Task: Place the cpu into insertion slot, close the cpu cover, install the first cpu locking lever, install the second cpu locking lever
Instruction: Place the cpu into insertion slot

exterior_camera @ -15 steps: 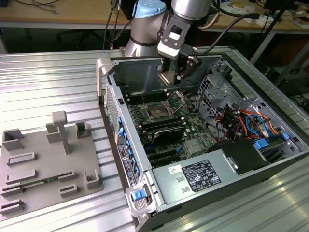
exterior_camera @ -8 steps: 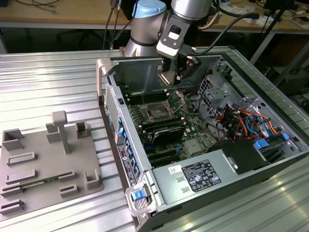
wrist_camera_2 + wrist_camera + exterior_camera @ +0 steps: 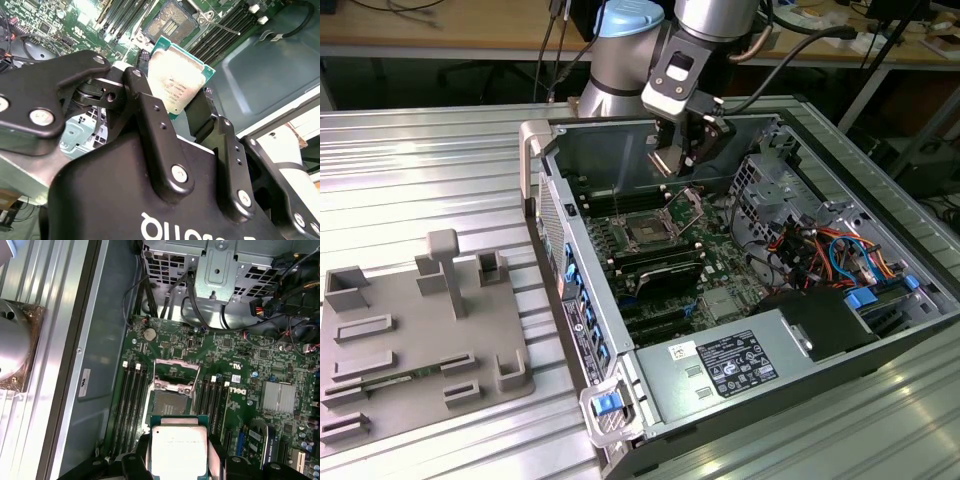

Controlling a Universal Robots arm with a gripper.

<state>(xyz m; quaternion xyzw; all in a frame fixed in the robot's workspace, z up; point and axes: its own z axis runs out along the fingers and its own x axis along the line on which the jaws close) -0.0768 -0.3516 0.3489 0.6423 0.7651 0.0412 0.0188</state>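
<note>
My gripper [image 3: 692, 155] hangs inside the open computer case, above the motherboard, shut on the cpu [image 3: 177, 82]. The cpu [image 3: 178, 450] is a flat square chip with a silver top and green edge, pinched at two opposite edges between the black fingers [image 3: 145, 107]. Below and just ahead of it lies the insertion slot [image 3: 167, 405], a dark square socket with nothing in it [image 3: 170, 25]. The cpu cover [image 3: 176, 372], a thin silver frame, stands swung up at the socket's far edge [image 3: 685, 208]. A thin wire lever [image 3: 225, 27] sticks out beside the socket.
Black memory slots [image 3: 130, 405] flank the socket on both sides. A metal drive cage [image 3: 220, 270] with cables and a finned heatsink [image 3: 278, 396] stand nearby. The case walls [image 3: 545, 160] enclose the board. A grey fixture plate [image 3: 410, 340] lies at the exterior view's left.
</note>
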